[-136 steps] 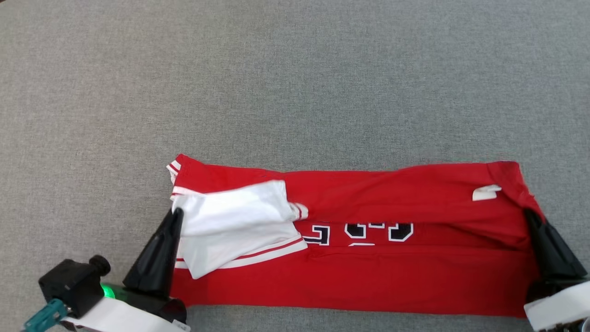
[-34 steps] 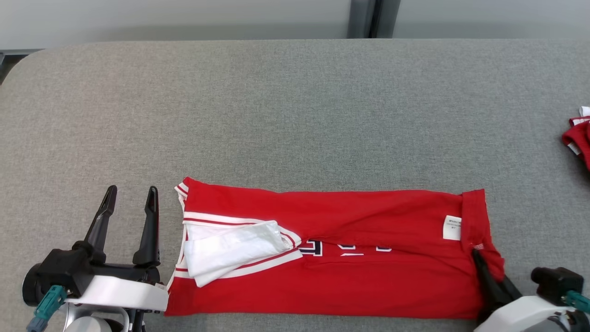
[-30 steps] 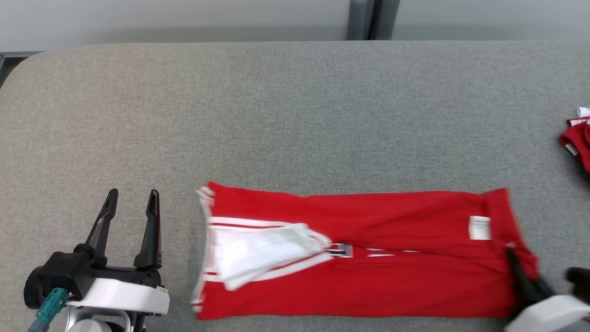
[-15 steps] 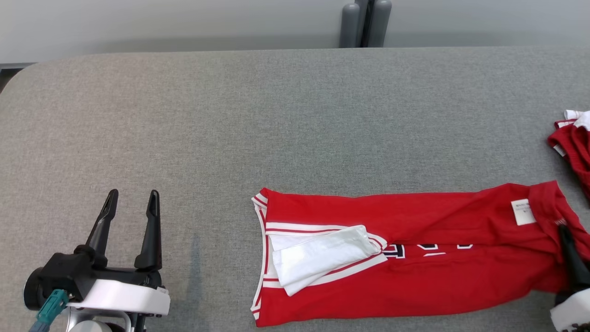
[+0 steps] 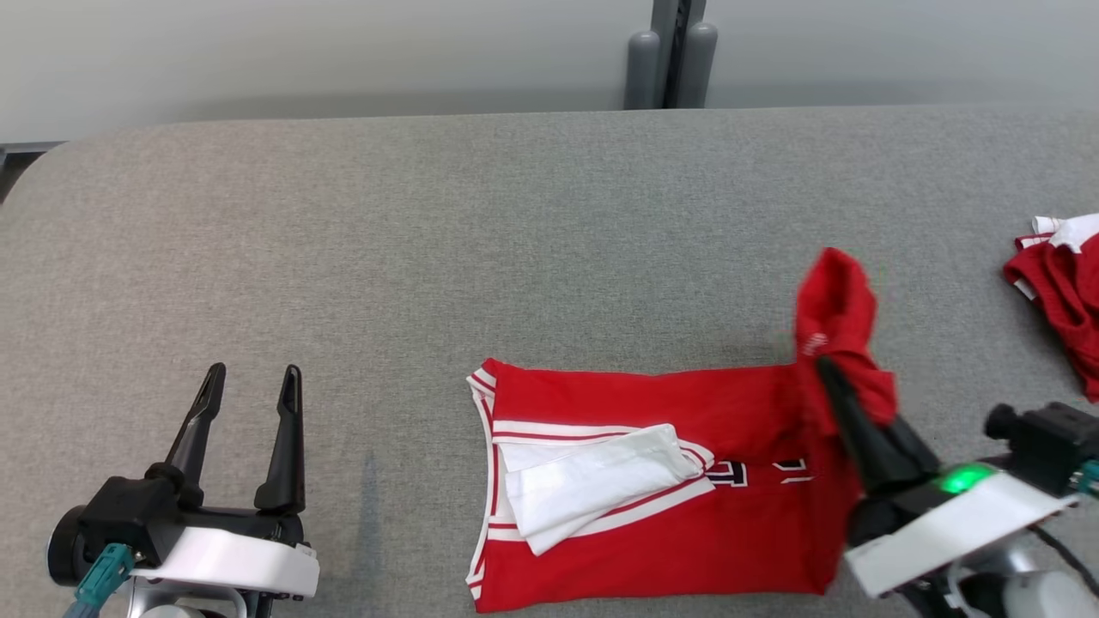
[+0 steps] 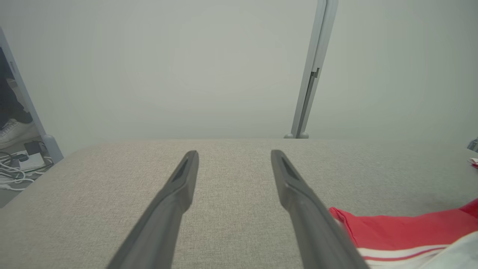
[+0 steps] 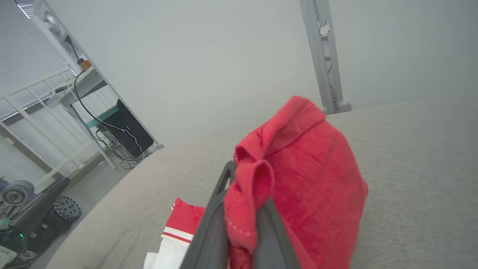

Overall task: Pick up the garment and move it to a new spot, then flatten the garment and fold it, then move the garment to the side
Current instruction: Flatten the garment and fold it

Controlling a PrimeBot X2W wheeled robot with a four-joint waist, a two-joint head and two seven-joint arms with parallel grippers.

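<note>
The red garment (image 5: pixel 670 549) with white trim lay on the grey table (image 5: pixel 429 257), at about 5 o'clock from the middle of the head view. It was folded into a long band, with a white sleeve doubled over its left end and dark lettering partly showing at the fold. Its left and middle parts rested flat on the table. Its right end was lifted and bunched, rising toward 12 o'clock above the rest of the cloth.

The right end effector (image 5: pixel 826 367), at 4 o'clock, was closed on that raised end of the garment. In the right wrist view the red cloth was pinched between the two dark fingers (image 7: pixel 216 209) and draped over them. A green light glowed on the wrist behind it.

The left end effector (image 5: pixel 254 373) sat at 8 o'clock, well apart from the garment. Its fingers were spread wide and pointed toward 12 o'clock, with nothing between them.

A second red and white cloth (image 5: pixel 1060 283) lay bunched at 3 o'clock by the table's right edge. A grey post (image 5: pixel 668 60) stood beyond the far edge at 12 o'clock.
</note>
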